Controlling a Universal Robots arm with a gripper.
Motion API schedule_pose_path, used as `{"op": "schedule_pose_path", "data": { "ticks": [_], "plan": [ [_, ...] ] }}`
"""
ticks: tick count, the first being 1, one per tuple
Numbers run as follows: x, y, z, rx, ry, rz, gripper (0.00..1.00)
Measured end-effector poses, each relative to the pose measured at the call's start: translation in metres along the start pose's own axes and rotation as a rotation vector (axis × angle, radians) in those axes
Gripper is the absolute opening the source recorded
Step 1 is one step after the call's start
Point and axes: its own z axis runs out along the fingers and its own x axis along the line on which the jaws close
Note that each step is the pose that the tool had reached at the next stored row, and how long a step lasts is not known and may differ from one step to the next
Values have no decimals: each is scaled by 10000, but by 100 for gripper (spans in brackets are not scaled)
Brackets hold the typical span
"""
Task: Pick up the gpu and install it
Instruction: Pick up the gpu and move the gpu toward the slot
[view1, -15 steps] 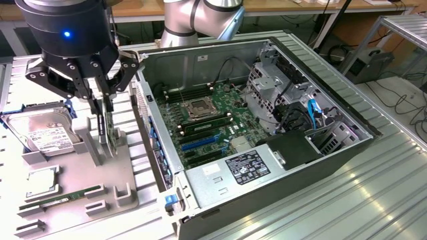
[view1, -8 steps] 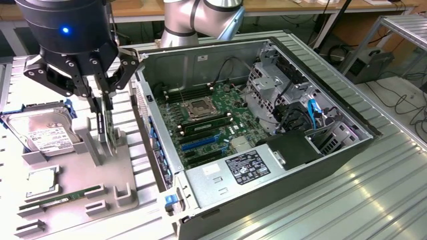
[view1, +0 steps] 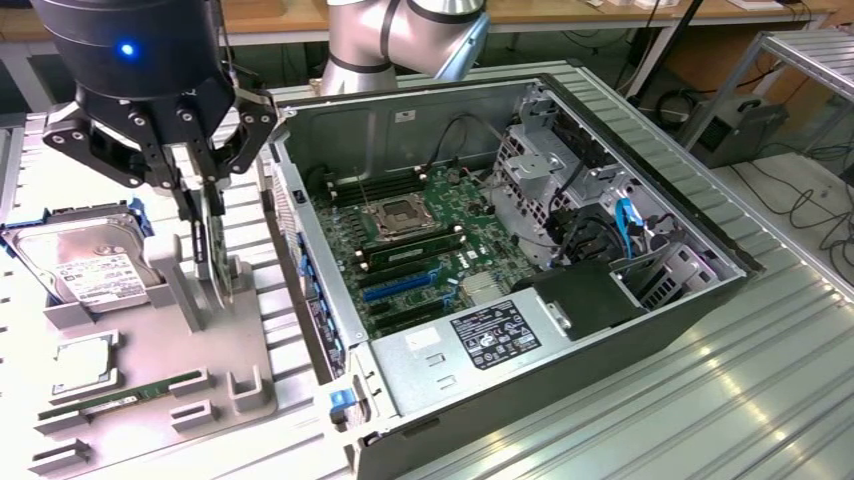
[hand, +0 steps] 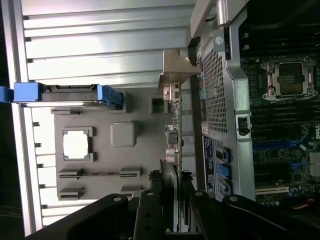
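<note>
Here, fingers (view1: 191, 195) seemingly clamp the upright gpu (view1: 214, 262); grey tray (view1: 254, 350) on ribbed table (view1: 747, 400).

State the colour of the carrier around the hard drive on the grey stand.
Blue. The carrier shows best in the wrist view.

Ribbed metal surface in a workshop, brightly lit.
The silver ribbed surface (view1: 747, 380) carries pale streaks of reflected light toward the exterior view's right. Behind it runs a wooden bench (view1: 561, 12). On the grey floor (view1: 767, 175) at the exterior view's right lie black cables (view1: 810, 205), near a dark box (view1: 727, 130) and a metal frame (view1: 807, 50).
</note>
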Motion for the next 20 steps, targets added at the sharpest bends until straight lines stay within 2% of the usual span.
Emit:
{"op": "schedule_pose_path", "data": {
  "ticks": [20],
  "plan": [
    [-1, 3, -44, 0, 0, 0, 26]
  ]
}}
